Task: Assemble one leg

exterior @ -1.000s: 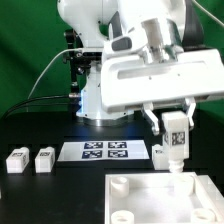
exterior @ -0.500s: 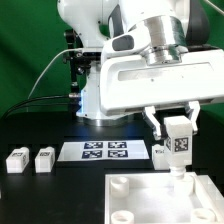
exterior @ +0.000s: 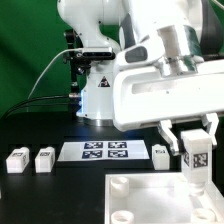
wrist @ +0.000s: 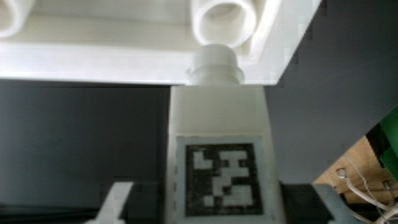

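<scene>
My gripper point(exterior: 197, 158) is shut on a leg point(exterior: 198, 150), a small white post with a black-and-white tag, held upright. The leg hangs just above the near right corner of the white panel point(exterior: 150, 196). In the wrist view the leg point(wrist: 221, 120) points its peg at the panel's edge point(wrist: 125, 50), just short of a round corner socket point(wrist: 228, 14). One finger point(wrist: 121, 200) shows on each side of the leg. Two more legs point(exterior: 17, 160) point(exterior: 43, 158) lie at the exterior view's left. Another leg point(exterior: 161, 152) lies behind the panel.
The marker board point(exterior: 95, 152) lies flat on the black table between the loose legs and the panel. The robot's base point(exterior: 95, 95) stands behind it, before a green backdrop. A second socket point(wrist: 15, 18) shows at the wrist view's edge.
My gripper has carried the leg toward the exterior view's right and down, toward the panel's near right corner. The other parts have not moved.
</scene>
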Tool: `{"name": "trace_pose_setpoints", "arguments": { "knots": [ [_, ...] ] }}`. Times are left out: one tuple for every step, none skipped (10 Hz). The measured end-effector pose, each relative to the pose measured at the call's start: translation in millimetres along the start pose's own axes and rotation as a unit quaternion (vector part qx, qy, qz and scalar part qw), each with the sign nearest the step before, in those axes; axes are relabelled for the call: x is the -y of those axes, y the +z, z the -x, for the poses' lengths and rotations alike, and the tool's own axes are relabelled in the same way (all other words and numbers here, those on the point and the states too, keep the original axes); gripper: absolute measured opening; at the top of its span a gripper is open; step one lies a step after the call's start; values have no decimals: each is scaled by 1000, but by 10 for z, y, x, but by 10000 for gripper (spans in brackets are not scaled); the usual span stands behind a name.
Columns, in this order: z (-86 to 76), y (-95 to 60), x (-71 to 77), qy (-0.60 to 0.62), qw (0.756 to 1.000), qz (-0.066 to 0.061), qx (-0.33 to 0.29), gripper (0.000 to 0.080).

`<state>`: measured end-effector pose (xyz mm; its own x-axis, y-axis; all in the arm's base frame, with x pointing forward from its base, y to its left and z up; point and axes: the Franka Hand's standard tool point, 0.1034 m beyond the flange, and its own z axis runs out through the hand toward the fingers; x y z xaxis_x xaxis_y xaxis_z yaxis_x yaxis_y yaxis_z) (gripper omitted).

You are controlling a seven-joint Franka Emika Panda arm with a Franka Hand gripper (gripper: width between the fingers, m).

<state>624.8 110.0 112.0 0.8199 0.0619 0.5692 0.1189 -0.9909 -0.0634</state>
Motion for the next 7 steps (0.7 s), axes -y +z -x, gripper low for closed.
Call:
{"name": "trace_pose_setpoints", "arguments": {
  "knots": [
    [-32, 48, 13, 0, 1000, -1, -1, 291],
    [-24, 100, 18, 0, 1000, -2, 0, 291],
    [14, 134, 17, 0, 1000, -2, 3, 291],
    [75, 178, 18, 1, 1000, -2, 8, 291],
    [131, 218, 35, 0, 1000, -3, 11, 291],
    [194, 244, 54, -1, 1000, -3, 12, 291],
    [237, 240, 51, 3, 1000, -1, 5, 291]
  ]
}}
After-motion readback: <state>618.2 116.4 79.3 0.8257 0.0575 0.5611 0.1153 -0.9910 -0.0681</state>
